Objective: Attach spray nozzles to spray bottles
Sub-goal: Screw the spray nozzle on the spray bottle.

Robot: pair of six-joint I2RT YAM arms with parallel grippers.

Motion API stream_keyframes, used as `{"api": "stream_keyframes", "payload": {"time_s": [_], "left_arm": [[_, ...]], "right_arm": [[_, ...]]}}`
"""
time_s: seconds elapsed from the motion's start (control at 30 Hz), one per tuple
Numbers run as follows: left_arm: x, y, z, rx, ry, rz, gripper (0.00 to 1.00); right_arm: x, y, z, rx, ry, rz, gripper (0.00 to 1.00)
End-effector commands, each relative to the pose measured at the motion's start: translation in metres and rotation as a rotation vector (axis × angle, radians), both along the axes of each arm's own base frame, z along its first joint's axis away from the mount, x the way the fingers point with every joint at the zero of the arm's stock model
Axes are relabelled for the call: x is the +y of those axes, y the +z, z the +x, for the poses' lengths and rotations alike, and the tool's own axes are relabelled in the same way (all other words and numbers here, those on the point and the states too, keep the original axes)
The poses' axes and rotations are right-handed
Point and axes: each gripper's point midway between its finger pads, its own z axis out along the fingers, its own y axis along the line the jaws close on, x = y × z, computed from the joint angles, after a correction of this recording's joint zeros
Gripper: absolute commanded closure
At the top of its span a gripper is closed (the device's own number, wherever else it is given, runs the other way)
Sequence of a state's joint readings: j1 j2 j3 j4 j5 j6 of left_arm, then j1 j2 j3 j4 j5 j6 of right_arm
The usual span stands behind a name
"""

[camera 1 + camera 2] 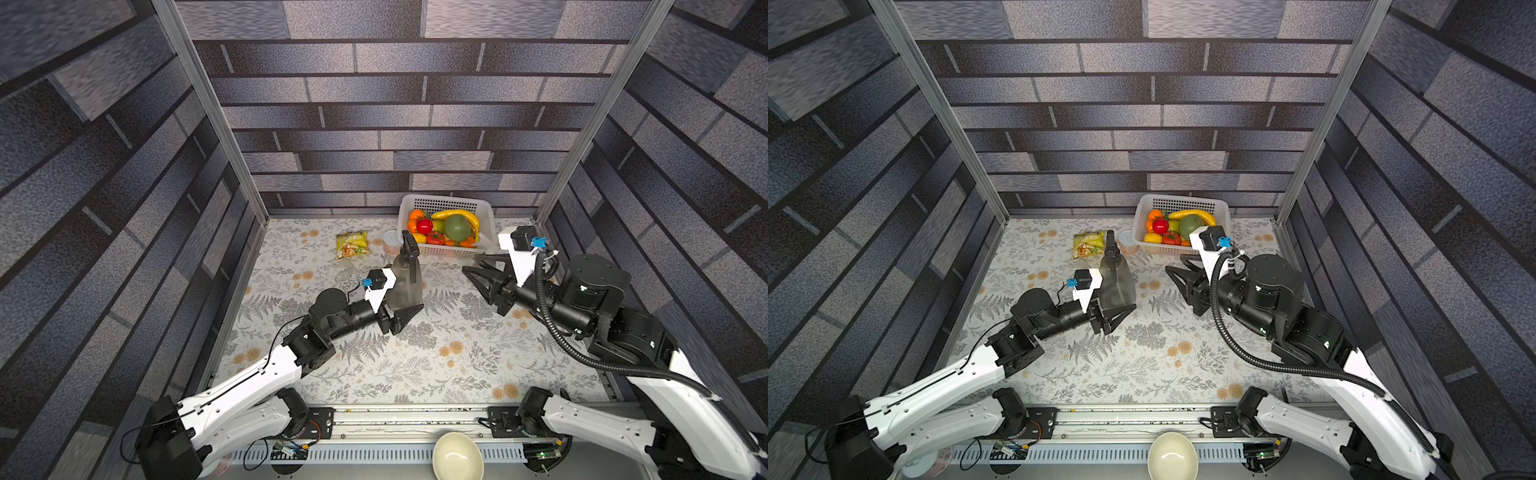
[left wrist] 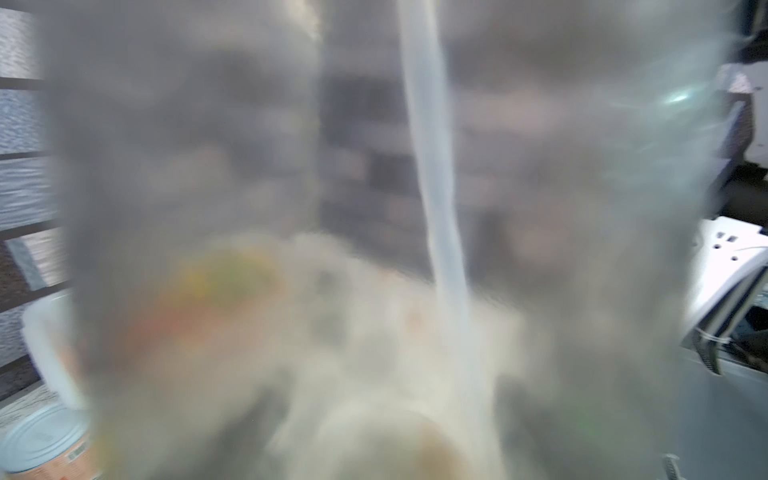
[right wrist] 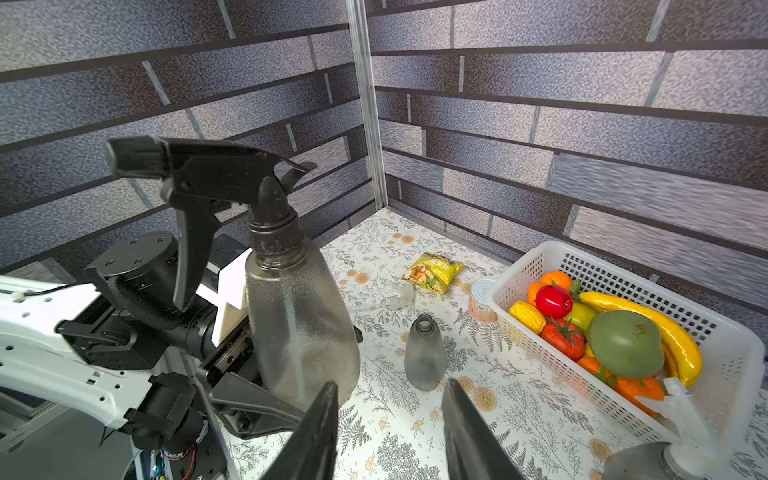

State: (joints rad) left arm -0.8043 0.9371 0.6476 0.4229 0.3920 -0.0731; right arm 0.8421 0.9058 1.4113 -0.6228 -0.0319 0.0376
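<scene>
A smoky-grey spray bottle [image 1: 405,286] [image 3: 299,324] stands upright with a black spray nozzle [image 1: 409,245] [image 3: 208,187] on its neck. My left gripper [image 1: 399,301] [image 1: 1111,305] is shut on its wide lower body. In the left wrist view the bottle wall [image 2: 208,166] fills the picture and the dip tube [image 2: 436,208] shows inside. My right gripper [image 1: 469,264] [image 3: 390,384] is open and empty, a little to the right of that bottle. A second bottle [image 3: 424,353] stands open-necked on the table. A clear nozzle [image 3: 395,299] lies beyond it. A third bottle [image 3: 648,461] wears a whitish nozzle [image 3: 681,411].
A white basket [image 1: 446,203] of toy fruit stands at the back right, with a pinkish tin can [image 1: 390,241] and a yellow snack bag [image 1: 352,244] to its left. A cream bowl [image 1: 457,457] sits by the front rail. Brick-pattern walls close three sides.
</scene>
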Motion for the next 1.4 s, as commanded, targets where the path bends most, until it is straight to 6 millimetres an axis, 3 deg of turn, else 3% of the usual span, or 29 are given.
{"api": "stream_keyframes", "payload": {"time_s": [0.0,0.1,0.27,0.63,0.9,1.1,1.37], "left_arm": [[-0.002,0.013,-0.021,0.024,-0.113,-0.048,0.42],[-0.008,0.015,-0.028,0.026,-0.151,-0.041,0.42],[-0.019,0.019,-0.038,0.014,-0.201,-0.035,0.42],[-0.029,0.023,-0.053,-0.012,-0.246,-0.017,0.41],[-0.032,0.029,-0.053,-0.027,-0.249,-0.021,0.41],[-0.034,0.030,-0.038,-0.030,-0.185,-0.019,0.41],[-0.028,0.038,-0.007,-0.065,-0.009,-0.030,0.41]], "right_arm": [[0.025,0.022,-0.033,-0.035,0.283,0.059,0.58],[0.044,0.029,-0.042,-0.002,0.417,0.097,0.54],[0.061,0.036,-0.034,0.014,0.455,0.158,0.53],[0.077,0.023,-0.020,0.076,0.456,0.184,0.56],[0.082,0.011,-0.021,0.136,0.482,0.193,0.67],[0.081,-0.008,-0.015,0.172,0.440,0.135,0.78],[0.070,-0.031,0.024,0.166,0.175,0.073,0.88]]}}
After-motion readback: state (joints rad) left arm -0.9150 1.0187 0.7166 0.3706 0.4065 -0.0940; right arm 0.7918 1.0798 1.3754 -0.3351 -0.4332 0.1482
